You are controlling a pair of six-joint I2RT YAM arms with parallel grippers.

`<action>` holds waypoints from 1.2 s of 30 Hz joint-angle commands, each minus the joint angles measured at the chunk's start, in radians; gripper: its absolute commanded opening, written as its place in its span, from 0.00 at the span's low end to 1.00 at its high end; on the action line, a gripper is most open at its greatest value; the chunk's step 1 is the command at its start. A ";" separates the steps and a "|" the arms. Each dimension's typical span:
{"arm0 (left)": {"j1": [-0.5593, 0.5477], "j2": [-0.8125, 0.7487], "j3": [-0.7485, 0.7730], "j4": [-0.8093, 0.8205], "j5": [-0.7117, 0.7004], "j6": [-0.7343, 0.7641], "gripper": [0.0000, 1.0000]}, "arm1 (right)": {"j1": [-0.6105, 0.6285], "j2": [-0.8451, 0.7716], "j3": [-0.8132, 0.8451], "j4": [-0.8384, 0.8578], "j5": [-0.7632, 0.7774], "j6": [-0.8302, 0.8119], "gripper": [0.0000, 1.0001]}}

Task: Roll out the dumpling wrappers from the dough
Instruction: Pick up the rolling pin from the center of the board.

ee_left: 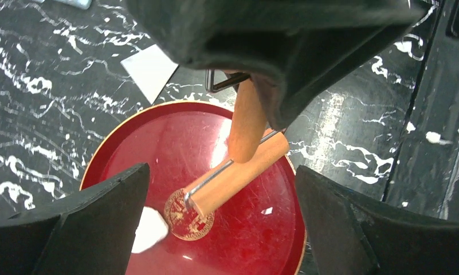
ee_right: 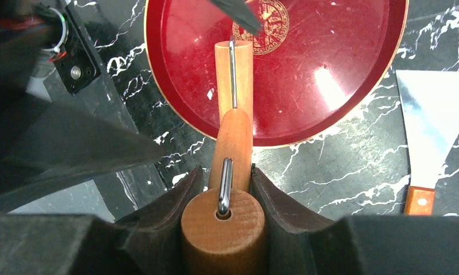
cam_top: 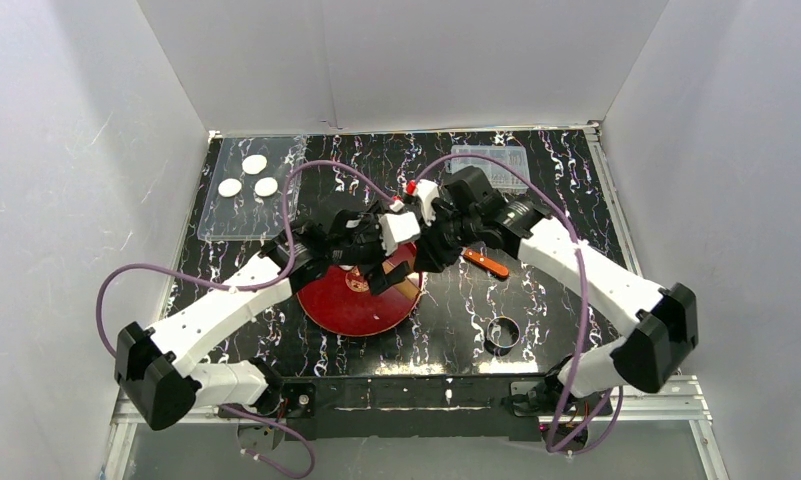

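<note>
Wooden roller (ee_right: 234,143) pinched in right jaws; left jaws spread above glossy round red plate (ee_left: 261,246), white dough (ee_left: 148,229).

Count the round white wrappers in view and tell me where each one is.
3, on the clear sheet, far left: back wrapper, front-left wrapper, front-right wrapper. The arms may hide others.

We see the left arm (cam_top: 216,310) and right arm (cam_top: 596,270) meet over the red plate (cam_top: 346,305). From it, three dumpling wrappers (cam_top: 254,163) lie on a clear sheet (cam_top: 241,215) at eleven o'clock, an orange handle (cam_top: 486,263) at three and a metal ring (cam_top: 502,331) at four.
</note>
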State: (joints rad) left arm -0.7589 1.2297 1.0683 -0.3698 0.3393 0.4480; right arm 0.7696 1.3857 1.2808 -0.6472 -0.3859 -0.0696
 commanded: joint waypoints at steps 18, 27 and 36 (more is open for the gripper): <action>0.064 -0.170 -0.141 0.207 -0.027 0.012 0.98 | -0.103 0.165 0.289 -0.059 -0.237 0.496 0.01; 0.064 -0.100 -0.118 0.311 0.067 0.074 0.96 | -0.090 0.125 0.288 -0.012 -0.263 0.580 0.01; 0.065 -0.055 -0.089 0.271 0.104 0.034 0.29 | -0.090 0.109 0.287 0.059 -0.302 0.646 0.01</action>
State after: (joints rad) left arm -0.6910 1.1702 0.9321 -0.0696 0.4065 0.4751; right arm 0.6754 1.5478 1.5314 -0.6724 -0.6304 0.5343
